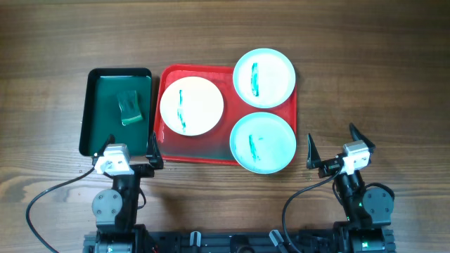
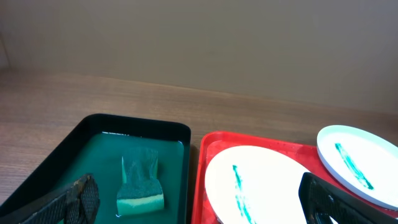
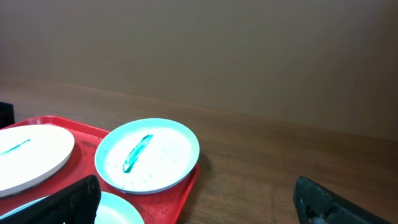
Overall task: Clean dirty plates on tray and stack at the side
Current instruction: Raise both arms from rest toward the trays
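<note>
Currently, no cleaning has begun, since every plate carries a teal smear. The white plate point(image 1: 191, 105), far turquoise plate point(image 1: 264, 77) and near turquoise plate point(image 1: 262, 142) rest on the red tray point(image 1: 211, 150), and both turquoise plates overlap its rim. The left hand point(image 1: 130, 149) and right hand point(image 1: 332, 140) hover above the counter point(image 1: 42, 84), spread wide and holding nothing. The next move is probably for the left hand to grasp the sponge point(image 1: 129, 107) in the dark green tray point(image 1: 98, 84).

The left arm point(image 1: 116, 200) is sitting folded back, and the left gripper point(image 1: 131, 146) ahead of it is pointing forward with its jaws spread wide, gripping nothing. The right arm point(image 1: 365, 200) is mirroring this, the right gripper point(image 1: 334, 143) also gaping empty.
</note>
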`<state>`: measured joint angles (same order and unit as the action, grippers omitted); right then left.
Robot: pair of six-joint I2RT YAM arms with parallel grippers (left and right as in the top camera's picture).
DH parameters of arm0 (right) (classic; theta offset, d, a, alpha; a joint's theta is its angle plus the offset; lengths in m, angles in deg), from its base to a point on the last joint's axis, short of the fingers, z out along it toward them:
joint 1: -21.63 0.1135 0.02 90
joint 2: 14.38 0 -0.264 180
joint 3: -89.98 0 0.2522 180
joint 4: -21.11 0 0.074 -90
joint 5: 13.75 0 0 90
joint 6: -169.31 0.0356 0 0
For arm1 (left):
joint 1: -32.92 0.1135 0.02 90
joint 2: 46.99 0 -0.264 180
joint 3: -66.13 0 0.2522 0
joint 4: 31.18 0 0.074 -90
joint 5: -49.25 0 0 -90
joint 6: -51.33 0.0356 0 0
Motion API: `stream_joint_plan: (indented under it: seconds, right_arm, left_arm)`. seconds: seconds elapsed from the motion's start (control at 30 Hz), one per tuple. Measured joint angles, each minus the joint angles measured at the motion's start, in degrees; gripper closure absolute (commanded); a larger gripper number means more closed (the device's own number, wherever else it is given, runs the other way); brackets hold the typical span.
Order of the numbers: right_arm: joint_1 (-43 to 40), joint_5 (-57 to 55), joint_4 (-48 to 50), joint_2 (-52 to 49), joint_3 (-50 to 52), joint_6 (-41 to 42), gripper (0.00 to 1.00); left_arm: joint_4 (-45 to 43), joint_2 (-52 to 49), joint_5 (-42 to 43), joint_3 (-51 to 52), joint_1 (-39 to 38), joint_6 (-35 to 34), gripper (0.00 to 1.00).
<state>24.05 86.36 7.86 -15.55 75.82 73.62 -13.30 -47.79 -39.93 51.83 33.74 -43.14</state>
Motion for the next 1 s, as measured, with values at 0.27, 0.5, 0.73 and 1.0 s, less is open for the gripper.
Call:
stream_joint_plan:
  seconds: [0.27, 0.5, 0.73, 1.0]
  right_arm:
    - [0.0, 0.0, 0.02, 0.0, 0.0, 0.0, 0.0]
    - [0.0, 0.0, 0.0, 0.0, 0.0, 0.0, 0.01]
    - [0.0, 0.0, 0.0, 0.0, 0.0, 0.0, 0.0]
    - [0.0, 0.2, 1.57, 0.0, 0.0, 0.0, 0.0]
  left_arm:
    - [0.0, 0.0, 0.0, 0.0, 0.0, 0.0, 0.0]
    - [0.0, 0.0, 0.0, 0.0, 0.0, 0.0, 0.0]
    - [0.0, 0.0, 0.0, 0.0, 0.0, 0.0, 0.0]
    - [-0.02, 0.0, 0.0, 0.0, 0.0, 0.0, 0.0]
